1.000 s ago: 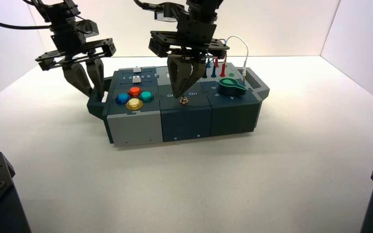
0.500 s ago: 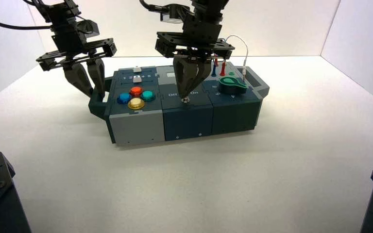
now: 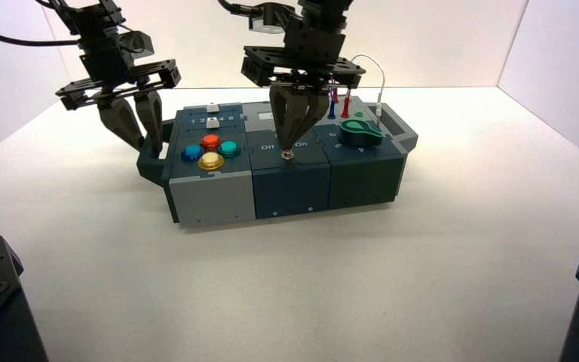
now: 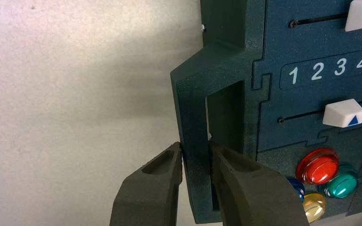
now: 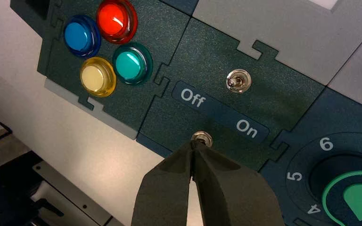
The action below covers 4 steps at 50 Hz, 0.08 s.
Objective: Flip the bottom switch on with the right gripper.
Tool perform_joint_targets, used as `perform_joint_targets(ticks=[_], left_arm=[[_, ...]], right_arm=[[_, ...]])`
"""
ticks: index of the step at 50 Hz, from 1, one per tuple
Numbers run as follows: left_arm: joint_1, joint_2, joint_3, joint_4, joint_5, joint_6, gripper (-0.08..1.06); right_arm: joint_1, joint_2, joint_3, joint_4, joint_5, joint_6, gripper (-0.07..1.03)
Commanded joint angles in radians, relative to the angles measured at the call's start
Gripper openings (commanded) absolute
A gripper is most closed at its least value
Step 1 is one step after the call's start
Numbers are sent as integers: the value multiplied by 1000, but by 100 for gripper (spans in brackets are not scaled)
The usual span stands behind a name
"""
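Note:
The bottom switch is a small silver toggle in the dark middle panel, below the "Off"/"On" lettering; it also shows in the high view. My right gripper is shut, with its tips pressed together and touching the switch's collar. The tips hide the lever. In the high view the right gripper points straight down at the switch. My left gripper is shut on the box's dark side handle, at the box's left end.
The second silver toggle sits above the lettering. Four coloured push buttons lie to one side and the green knob to the other. White sliders and red and blue wire plugs sit farther back.
My right gripper has moved a little to the right, bringing its tips from beside the bottom switch onto it. The left gripper has kept its grip on the handle.

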Motion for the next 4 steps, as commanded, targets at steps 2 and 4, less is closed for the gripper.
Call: perform_joint_targets(ticks=[2,4], left_arm=[[-11,8,-17,3,-8,26,-3],[-11,11,-18,3,-8,26,-3]], right_arm=[[5,-25,-35,-6,8,6,-2],[5,-25,-38,-6,6,6,-2]])
